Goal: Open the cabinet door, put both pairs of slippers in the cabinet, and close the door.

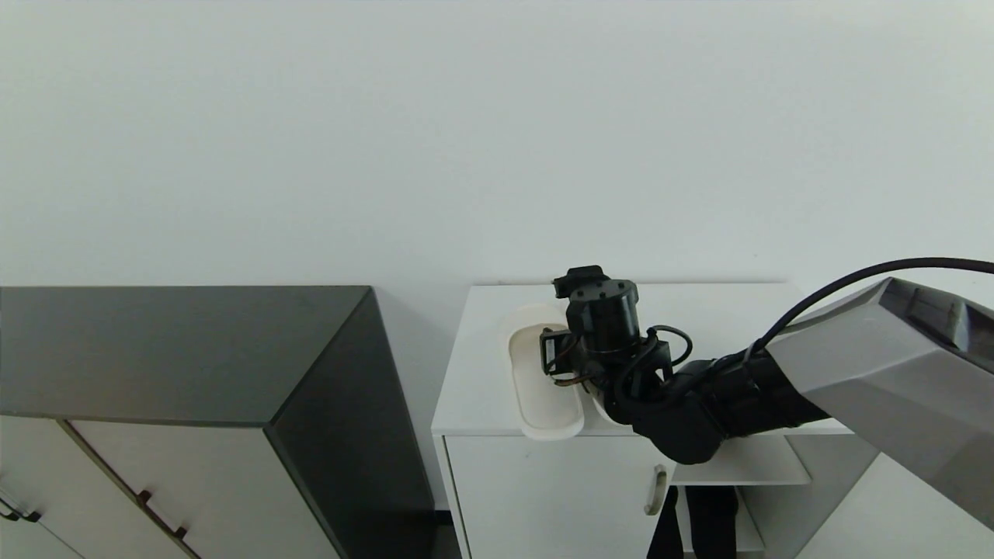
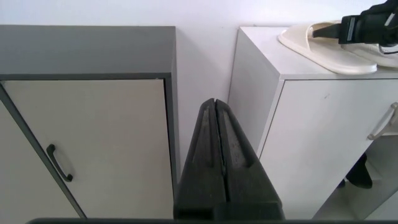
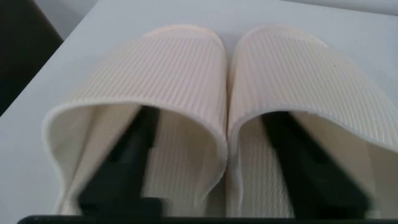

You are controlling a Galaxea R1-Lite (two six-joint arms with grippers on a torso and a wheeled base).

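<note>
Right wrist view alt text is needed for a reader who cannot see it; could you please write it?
A pair of cream ribbed slippers lies side by side on a white cabinet top, openings toward the camera. The right end effector is open, with one of its dark fingers inside each slipper.

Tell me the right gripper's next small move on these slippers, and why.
Probably close the right gripper: its fingers sit apart, one inside each cream slipper, the pair's adjoining inner walls between them. Squeezing should pinch both for lifting off the white cabinet top.
</note>
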